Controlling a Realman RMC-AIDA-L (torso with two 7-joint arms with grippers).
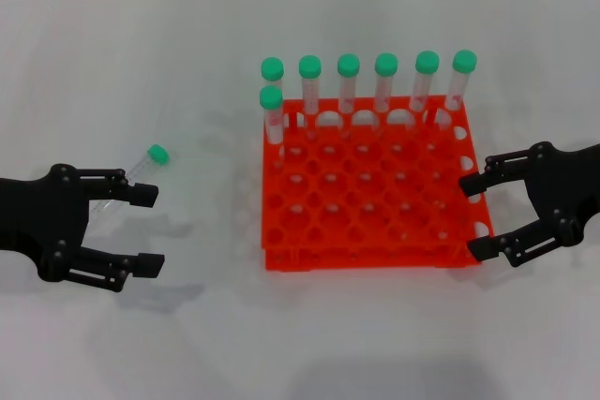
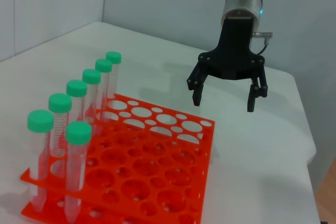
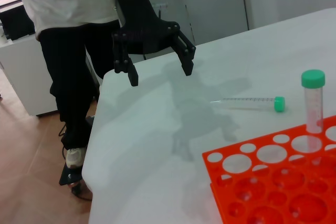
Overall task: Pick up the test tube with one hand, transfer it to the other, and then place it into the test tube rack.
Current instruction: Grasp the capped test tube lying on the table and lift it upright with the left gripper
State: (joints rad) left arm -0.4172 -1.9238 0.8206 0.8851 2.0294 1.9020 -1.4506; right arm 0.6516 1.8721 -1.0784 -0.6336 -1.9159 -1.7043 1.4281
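The test tube [image 1: 141, 168], clear with a green cap, lies flat on the white table left of the orange-red rack [image 1: 370, 222]. It also shows in the right wrist view [image 3: 247, 100]. My left gripper [image 1: 148, 229] is open and empty, and its upper finger sits just in front of the tube's body. In the right wrist view, that gripper [image 3: 160, 74] hovers above the table near the tube. My right gripper [image 1: 473, 217] is open and empty at the rack's right edge; it also shows in the left wrist view [image 2: 224, 100].
Several green-capped tubes [image 1: 349, 81] stand upright along the rack's back row, with one [image 1: 271, 114] in the second row at the left. The rack also shows in the left wrist view [image 2: 157, 145]. A person [image 3: 68, 51] stands beyond the table's left edge.
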